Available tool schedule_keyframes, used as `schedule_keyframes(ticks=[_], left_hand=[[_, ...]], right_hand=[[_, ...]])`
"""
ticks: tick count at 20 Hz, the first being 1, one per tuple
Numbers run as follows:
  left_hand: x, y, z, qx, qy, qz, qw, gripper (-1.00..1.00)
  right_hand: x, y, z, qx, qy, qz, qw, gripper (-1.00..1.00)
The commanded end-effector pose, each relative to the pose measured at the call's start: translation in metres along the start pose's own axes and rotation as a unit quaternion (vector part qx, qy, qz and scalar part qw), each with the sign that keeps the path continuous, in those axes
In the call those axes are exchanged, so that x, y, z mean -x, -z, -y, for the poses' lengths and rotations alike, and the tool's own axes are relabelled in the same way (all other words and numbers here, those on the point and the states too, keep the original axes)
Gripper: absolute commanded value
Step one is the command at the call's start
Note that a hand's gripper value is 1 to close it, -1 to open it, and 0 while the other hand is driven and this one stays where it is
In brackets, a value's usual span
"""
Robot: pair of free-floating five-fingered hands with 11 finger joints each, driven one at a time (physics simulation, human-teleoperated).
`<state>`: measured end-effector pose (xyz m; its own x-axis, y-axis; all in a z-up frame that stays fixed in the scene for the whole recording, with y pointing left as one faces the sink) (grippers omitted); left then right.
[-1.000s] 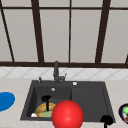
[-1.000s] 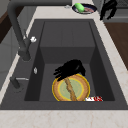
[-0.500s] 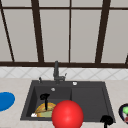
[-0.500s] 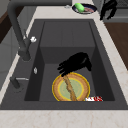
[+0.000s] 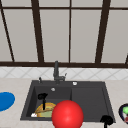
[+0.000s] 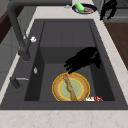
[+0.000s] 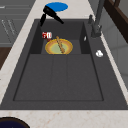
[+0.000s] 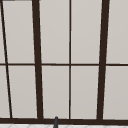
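Note:
My left hand (image 5: 42, 96) hovers open over the sink's left basin (image 5: 62, 91), fingers straight and holding nothing. In the left side view this hand (image 6: 83, 60) floats just above the far rim of a yellow plate (image 6: 71, 87) that lies on the basin floor with a brown stick across it. From the right side, the hand (image 7: 50, 13) hangs over the basin's far end, beyond the plate (image 7: 58, 46). A small red-and-white object (image 6: 94, 99) lies beside the plate. My right hand (image 5: 107, 120) idles open over the front right counter, near a dark bowl (image 5: 124, 112).
A big red ball (image 5: 67, 115) sits low in the front view, before the sink. A blue plate (image 5: 5, 100) rests on the left counter. The dark faucet (image 5: 56, 71) stands behind the basin. The dark bowl (image 6: 83, 7) holds a green item. A flat drainer (image 7: 58, 77) forms the sink's right half.
My left hand has lifted up and away from the yellow plate, drifting toward the sink's left end. The right hand, plate and ball have stayed put.

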<state>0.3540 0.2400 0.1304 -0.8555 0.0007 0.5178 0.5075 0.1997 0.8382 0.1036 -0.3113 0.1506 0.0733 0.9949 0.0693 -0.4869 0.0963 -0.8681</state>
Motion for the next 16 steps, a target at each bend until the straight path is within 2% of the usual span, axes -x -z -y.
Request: schedule_keyframes(ticks=[1, 8, 10, 14, 16], left_hand=[[-0.019, -0.004, -0.007, 0.028, 0.000, -0.025, 0.9993, -1.00], [-0.053, -0.015, -0.024, 0.033, 0.007, -0.021, 0.9992, -1.00], [-0.064, -0.020, -0.027, 0.029, 0.010, -0.018, 0.9994, -1.00], [-0.084, -0.031, -0.034, 0.019, 0.011, 0.004, 0.9998, -1.00], [-0.094, -0.035, -0.034, 0.021, 0.010, -0.001, 0.9997, -1.00]], right_hand=[[0.000, 0.000, 0.000, 0.000, 0.000, 0.000, 1.0000, 0.00], [0.000, 0.000, 0.000, 0.000, 0.000, 0.000, 1.0000, 0.00], [0.000, 0.000, 0.000, 0.000, 0.000, 0.000, 1.0000, 0.00], [0.000, 0.000, 0.000, 0.000, 0.000, 0.000, 1.0000, 0.00], [0.000, 0.000, 0.000, 0.000, 0.000, 0.000, 1.0000, 0.00]])
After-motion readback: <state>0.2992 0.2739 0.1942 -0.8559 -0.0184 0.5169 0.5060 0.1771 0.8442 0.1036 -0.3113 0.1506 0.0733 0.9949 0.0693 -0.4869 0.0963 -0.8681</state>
